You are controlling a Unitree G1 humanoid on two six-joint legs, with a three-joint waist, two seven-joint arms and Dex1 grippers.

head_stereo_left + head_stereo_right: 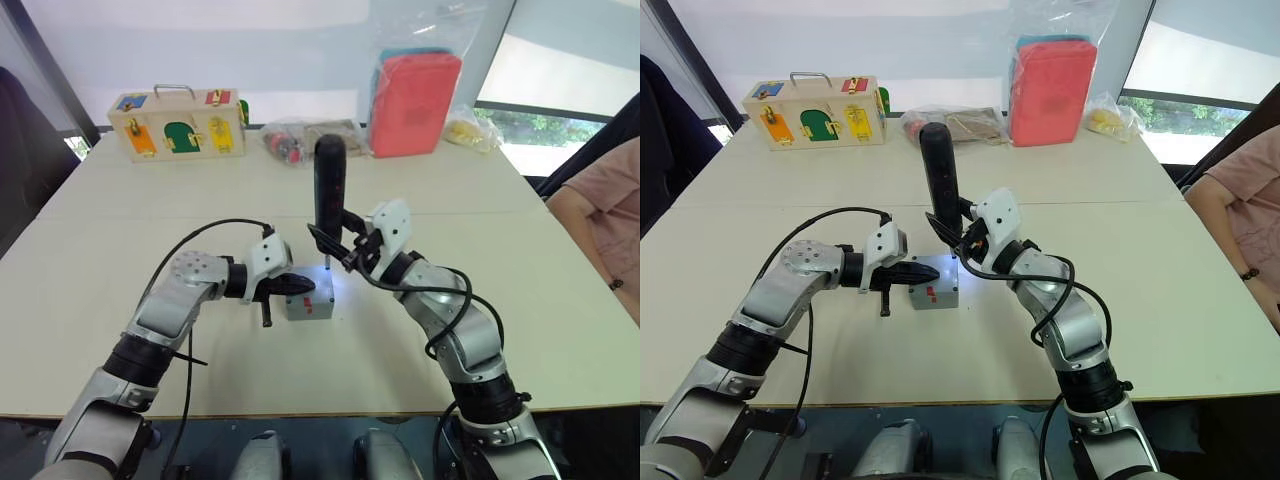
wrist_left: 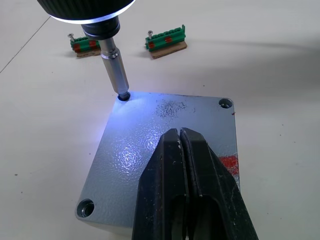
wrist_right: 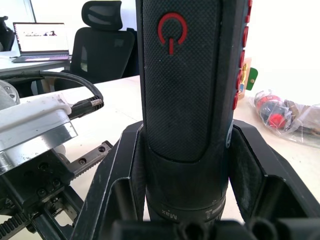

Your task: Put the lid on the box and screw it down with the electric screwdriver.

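Your left gripper [image 2: 182, 150], fingers pressed together, rests on the lid [image 2: 150, 155], which sits on the box [image 1: 309, 300] near the tabletop's [image 1: 100, 300] front middle. Your right gripper [image 1: 345, 245] clamps the upright electric screwdriver [image 1: 328, 185], its lit bit in the lid's corner hole. Beyond lie two green connector blocks [image 2: 166, 40].

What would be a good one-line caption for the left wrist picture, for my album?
Left claw, shut, presses on the grey lid while the electric screwdriver, light on, seats its bit in a corner hole.
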